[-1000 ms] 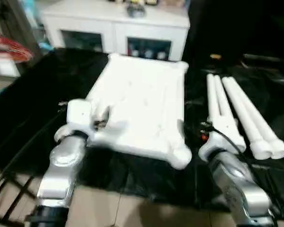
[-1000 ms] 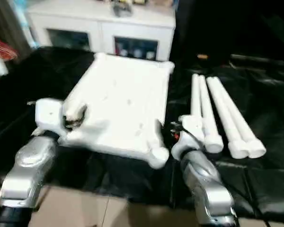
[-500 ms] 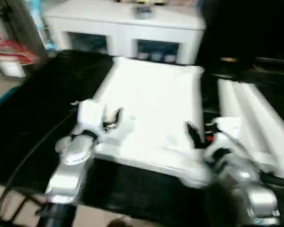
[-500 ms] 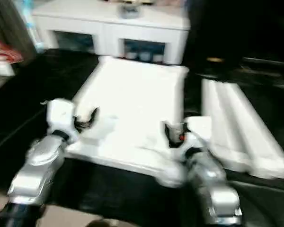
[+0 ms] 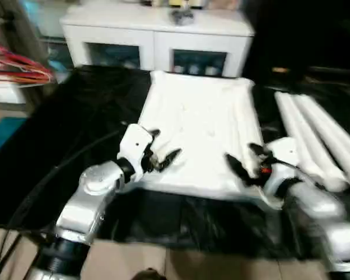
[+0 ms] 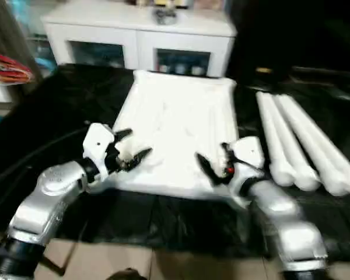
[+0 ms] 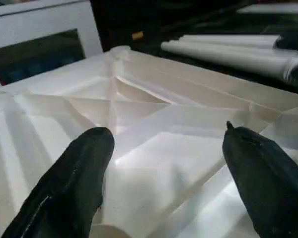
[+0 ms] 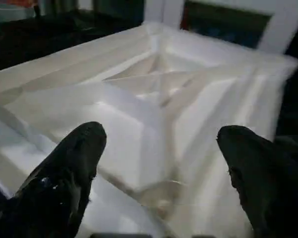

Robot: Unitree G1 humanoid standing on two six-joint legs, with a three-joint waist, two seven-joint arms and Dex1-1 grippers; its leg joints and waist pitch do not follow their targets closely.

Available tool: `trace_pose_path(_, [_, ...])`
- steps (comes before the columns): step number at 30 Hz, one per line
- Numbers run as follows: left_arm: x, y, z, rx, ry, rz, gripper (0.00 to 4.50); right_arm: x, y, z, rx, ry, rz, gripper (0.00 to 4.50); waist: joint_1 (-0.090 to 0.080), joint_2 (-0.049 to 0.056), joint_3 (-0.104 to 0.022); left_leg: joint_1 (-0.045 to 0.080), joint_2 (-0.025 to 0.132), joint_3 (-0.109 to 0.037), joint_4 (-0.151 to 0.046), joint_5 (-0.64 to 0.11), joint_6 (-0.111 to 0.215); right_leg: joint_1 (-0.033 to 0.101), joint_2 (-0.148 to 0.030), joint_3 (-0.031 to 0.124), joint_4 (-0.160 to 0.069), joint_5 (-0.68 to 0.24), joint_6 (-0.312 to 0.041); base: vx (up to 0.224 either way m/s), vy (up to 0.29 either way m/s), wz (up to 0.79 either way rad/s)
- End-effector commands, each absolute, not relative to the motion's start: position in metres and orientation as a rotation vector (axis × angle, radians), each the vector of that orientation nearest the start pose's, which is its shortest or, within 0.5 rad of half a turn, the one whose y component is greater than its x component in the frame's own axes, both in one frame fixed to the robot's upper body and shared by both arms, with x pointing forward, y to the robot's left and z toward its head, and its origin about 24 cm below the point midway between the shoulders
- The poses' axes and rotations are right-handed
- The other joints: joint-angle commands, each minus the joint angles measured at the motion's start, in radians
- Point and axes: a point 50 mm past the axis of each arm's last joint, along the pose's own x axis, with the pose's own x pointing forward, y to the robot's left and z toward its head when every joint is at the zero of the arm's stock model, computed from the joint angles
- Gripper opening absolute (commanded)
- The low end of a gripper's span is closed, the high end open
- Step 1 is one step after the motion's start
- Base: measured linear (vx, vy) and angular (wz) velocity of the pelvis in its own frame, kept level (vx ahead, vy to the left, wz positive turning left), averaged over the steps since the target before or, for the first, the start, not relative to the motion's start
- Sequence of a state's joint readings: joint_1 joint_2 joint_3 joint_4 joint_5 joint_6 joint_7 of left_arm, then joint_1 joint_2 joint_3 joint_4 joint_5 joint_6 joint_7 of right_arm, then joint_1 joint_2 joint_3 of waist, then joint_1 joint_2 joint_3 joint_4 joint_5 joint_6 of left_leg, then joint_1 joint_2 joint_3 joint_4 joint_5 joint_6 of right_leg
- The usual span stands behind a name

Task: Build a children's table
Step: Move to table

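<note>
Left eye view: you look down on the table top (image 5: pixel 201 137), lying ribbed side up on a black sheet (image 5: pixel 64 128), with your two silver forearms reaching in from the near edge.
Table top: white plastic; its far edge lies close to the white cabinet (image 5: pixel 157 38), and its near edge is the one you have both grippers over.
Underside: your wrist views show raised ribs crossing in diagonals, with a rounded corner socket (image 7: pixel 120 50) at the far end.
Left gripper (image 5: pixel 161 153): fingers spread wide and holding nothing, poised above the near left corner of the table top.
Left fingers (image 7: pixel 72 186): both black tips hang over the ribbing; whether they touch it you cannot tell.
Right gripper (image 5: pixel 245 160): spread wide too and holding nothing, over the near right corner of the table top.
Right fingers (image 8: pixel 64 176): black tips stand apart with bare white ribs between them.
Legs (image 5: pixel 315 143): long white tapered tubes lying side by side on the sheet, just to the right of the table top, apart from both grippers.
</note>
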State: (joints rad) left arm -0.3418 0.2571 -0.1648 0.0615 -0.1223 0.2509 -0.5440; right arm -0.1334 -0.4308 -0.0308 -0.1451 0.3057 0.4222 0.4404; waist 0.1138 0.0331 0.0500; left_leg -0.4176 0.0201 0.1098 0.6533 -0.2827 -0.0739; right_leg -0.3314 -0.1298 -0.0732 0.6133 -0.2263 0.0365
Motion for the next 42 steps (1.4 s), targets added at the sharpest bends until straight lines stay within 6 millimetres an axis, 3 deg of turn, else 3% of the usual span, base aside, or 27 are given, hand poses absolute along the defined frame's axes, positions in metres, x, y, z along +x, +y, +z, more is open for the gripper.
trace_pose_path(1, [0.306,0.114,0.090,0.195,0.048,-0.688,4.01,0.273,-0.201,0.089,-0.118,0.172,0.428,4.06,0.004,-0.011,-0.054,0.037,0.174,-0.091,-0.108,-0.182,-0.040,0.017,-0.140,0.058,-0.076,-0.132,-0.156,-0.139,-0.044,-0.02])
trace_pose_path(5, [0.317,0.135,0.090,0.095,0.037,-0.353,4.01,0.276,-0.191,0.082,-0.052,0.162,0.298,4.06,-0.040,0.008,-0.029,0.027,0.195,-0.107,-0.144,-0.571,-0.117,0.002,-0.079,0.004,-0.098,-0.600,-0.117,-0.120,-0.041,-0.09])
trace_pose_path(7, [0.317,0.140,0.091,0.069,0.032,-0.284,4.01,0.273,-0.182,0.078,-0.029,0.163,0.303,4.06,-0.061,0.032,-0.037,0.026,0.267,-0.176,-0.262,-0.802,-0.162,0.027,0.017,-0.006,0.044,-0.251,-0.053,-0.094,-0.058,-0.07])
trace_pose_path(10, [0.315,0.143,0.090,0.075,0.040,-0.248,4.01,0.270,-0.174,0.075,-0.003,0.168,0.315,4.06,-0.053,0.033,-0.045,0.067,0.286,-0.190,-0.268,-0.654,-0.062,-0.037,0.056,0.017,0.114,-0.134,-0.049,-0.082,-0.131,0.09])
trace_pose_path(12, [0.313,0.143,0.087,0.096,0.052,-0.226,4.01,0.268,-0.166,0.072,0.031,0.171,0.315,4.06,-0.054,-0.013,-0.069,0.076,0.230,-0.195,-0.245,-0.356,0.096,-0.016,0.032,0.067,0.037,-0.216,-0.164,-0.090,-0.207,-0.01])
trace_pose_path(14, [0.312,0.142,0.086,0.105,0.048,-0.215,4.01,0.268,-0.164,0.071,0.036,0.172,0.304,4.06,-0.040,-0.045,-0.053,0.019,0.113,-0.100,-0.122,-0.295,0.094,-0.007,-0.040,0.072,-0.131,-0.391,-0.460,-0.140,-0.260,-0.15])
trace_pose_path(15, [0.312,0.142,0.087,0.108,0.046,-0.211,4.01,0.269,-0.163,0.070,0.035,0.174,0.303,4.06,0.008,-0.047,-0.045,0.002,0.091,0.006,0.141,-0.134,0.122,-0.001,-0.122,0.074,-0.199,-0.572,-0.546,-0.122,-0.276,-0.15])
trace_pose_path(16, [0.312,0.142,0.087,0.108,0.046,-0.211,4.01,0.269,-0.163,0.070,0.035,0.174,0.303,4.06,-0.002,-0.052,-0.028,-0.040,0.100,0.013,0.185,-0.113,0.128,0.010,-0.120,0.074,-0.181,-0.604,-0.501,-0.039,-0.259,-0.36])
trace_pose_path(17, [0.310,0.140,0.087,0.120,0.040,-0.204,4.01,0.270,-0.161,0.068,0.026,0.181,0.290,4.06,0.014,-0.058,-0.042,-0.072,0.094,0.026,0.185,-0.115,0.109,0.050,-0.081,0.033,-0.143,-0.577,-0.406,-0.039,-0.259,-0.36])
trace_pose_path(20, [0.309,0.139,0.088,0.119,0.030,-0.207,4.01,0.271,-0.161,0.068,0.020,0.185,0.288,4.06,-0.001,0.001,-0.075,0.000,0.191,0.007,0.021,-0.124,0.169,0.086,-0.085,-0.146,-0.169,-0.446,-0.171,-0.051,-0.178,0.04])
trace_pose_path(21, [0.308,0.139,0.090,0.103,0.019,-0.205,4.01,0.271,-0.162,0.067,0.021,0.192,0.283,4.06,-0.029,0.039,-0.097,0.056,0.372,-0.176,-0.125,-0.076,0.318,0.034,0.020,-0.161,0.027,-0.232,-0.050,-0.036,-0.155,0.28])
trace_pose_path(22, [0.308,0.139,0.092,0.097,0.007,-0.202,4.01,0.271,-0.163,0.067,0.027,0.197,0.278,4.06,-0.050,0.046,-0.096,0.116,0.447,-0.183,-0.125,-0.035,0.326,-0.078,0.029,-0.091,0.119,-0.253,-0.015,-0.018,-0.179,0.18])
trace_pose_path(24, [0.307,0.140,0.093,0.069,0.008,-0.195,4.01,0.271,-0.164,0.066,0.025,0.201,0.274,4.06,-0.051,0.016,-0.092,0.126,0.370,-0.161,-0.091,0.226,0.432,-0.151,0.017,0.012,0.182,-0.187,-0.041,-0.030,-0.182,0.12])
trace_pose_path(25, [0.307,0.140,0.093,0.062,0.013,-0.193,4.01,0.271,-0.164,0.066,0.017,0.202,0.277,4.06,-0.021,-0.017,-0.079,0.053,0.245,-0.063,-0.036,0.359,0.471,-0.102,0.004,0.087,0.060,0.014,-0.065,-0.085,-0.212,0.06])
trace_pose_path(27, [0.306,0.140,0.090,0.060,0.025,-0.197,4.01,0.271,-0.164,0.066,0.004,0.202,0.276,4.06,0.022,-0.069,-0.085,-0.023,0.128,0.003,0.016,0.206,0.263,-0.024,-0.057,0.123,-0.020,0.150,0.002,-0.086,-0.217,-0.01])
trace_pose_path(28, [0.306,0.140,0.090,0.065,0.026,-0.195,4.01,0.271,-0.164,0.066,0.004,0.202,0.275,4.06,0.041,-0.068,-0.077,-0.016,0.139,0.003,-0.002,0.142,0.181,-0.032,-0.067,0.121,-0.034,0.106,0.071,-0.079,-0.235,-0.08])
trace_pose_path(29, [0.305,0.141,0.089,0.074,0.025,-0.189,4.01,0.271,-0.165,0.067,-0.007,0.197,0.272,4.06,0.065,-0.085,-0.066,-0.033,0.123,-0.015,-0.027,0.053,0.122,0.001,-0.071,0.056,-0.039,-0.014,0.205,-0.079,-0.235,-0.08])
trace_pose_path(31, [0.304,0.141,0.087,0.072,0.036,-0.184,4.01,0.272,-0.164,0.067,-0.009,0.196,0.272,4.06,0.046,-0.060,-0.059,-0.025,0.125,-0.026,-0.043,-0.037,0.046,0.015,-0.098,0.004,-0.088,-0.367,0.260,-0.081,-0.157,0.20])
trace_pose_path(34, [0.303,0.141,0.086,0.070,0.037,-0.190,4.01,0.272,-0.164,0.067,-0.010,0.200,0.276,4.06,0.013,-0.030,-0.023,0.025,0.146,-0.007,0.000,-0.261,0.036,0.041,-0.147,-0.109,-0.190,-0.973,0.019,-0.050,-0.039,0.36])
trace_pose_path(35, [0.302,0.141,0.085,0.073,0.037,-0.192,4.01,0.272,-0.163,0.067,-0.016,0.204,0.285,4.06,-0.011,-0.017,-0.020,0.037,0.155,-0.001,-0.011,-0.354,0.037,0.070,-0.117,-0.159,-0.192,-0.971,-0.020,-0.015,0.022,0.43])
trace_pose_path(36, [0.302,0.141,0.085,0.075,0.037,-0.194,4.01,0.271,-0.162,0.066,-0.020,0.206,0.292,4.06,-0.021,0.023,-0.007,-0.004,0.171,-0.017,-0.099,-0.553,0.020,0.126,-0.054,-0.183,-0.120,-0.877,-0.029,0.037,0.064,0.48])
trace_pose_path(37, [0.301,0.141,0.085,0.075,0.038,-0.194,4.01,0.271,-0.161,0.066,-0.023,0.206,0.306,4.06,-0.001,0.048,-0.023,-0.017,0.156,-0.030,-0.194,-0.712,0.023,0.175,0.073,-0.112,0.064,-0.521,-0.048,0.063,0.052,0.62])
trace_pose_path(38, [0.301,0.141,0.085,0.075,0.038,-0.194,4.01,0.271,-0.160,0.066,-0.024,0.206,0.309,4.06,-0.012,0.038,-0.032,0.040,0.162,-0.052,-0.191,-0.686,0.037,0.138,0.083,-0.084,0.052,-0.436,-0.061,0.063,0.052,0.62])
trace_pose_path(39, [0.301,0.141,0.085,0.075,0.039,-0.192,4.01,0.270,-0.157,0.066,-0.032,0.206,0.326,4.06,-0.034,-0.015,-0.016,0.106,0.167,-0.085,-0.133,-0.630,0.055,0.071,-0.007,-0.027,-0.073,-0.574,-0.127,0.135,-0.025,0.73])
trace_pose_path(40, [0.301,0.142,0.085,0.076,0.040,-0.192,4.01,0.270,-0.155,0.066,-0.037,0.205,0.333,4.06,-0.014,-0.019,0.001,0.093,0.145,-0.044,-0.079,-0.556,0.036,0.077,-0.066,-0.009,-0.152,-0.769,-0.153,0.177,-0.010,0.72])
trace_pose_path(41, [0.301,0.142,0.085,0.075,0.039,-0.192,4.01,0.270,-0.155,0.066,-0.042,0.204,0.336,4.06,0.001,-0.046,0.002,0.067,0.155,-0.006,0.025,-0.239,0.127,0.131,-0.156,0.028,-0.224,-0.977,-0.193,0.177,-0.010,0.72])
trace_pose_path(42, [0.301,0.142,0.085,0.073,0.038,-0.190,4.01,0.270,-0.153,0.065,-0.054,0.203,0.343,4.06,0.006,-0.036,0.003,0.024,0.179,0.003,0.026,-0.065,0.146,0.179,-0.162,0.020,-0.230,-0.934,-0.195,0.178,0.078,0.54])
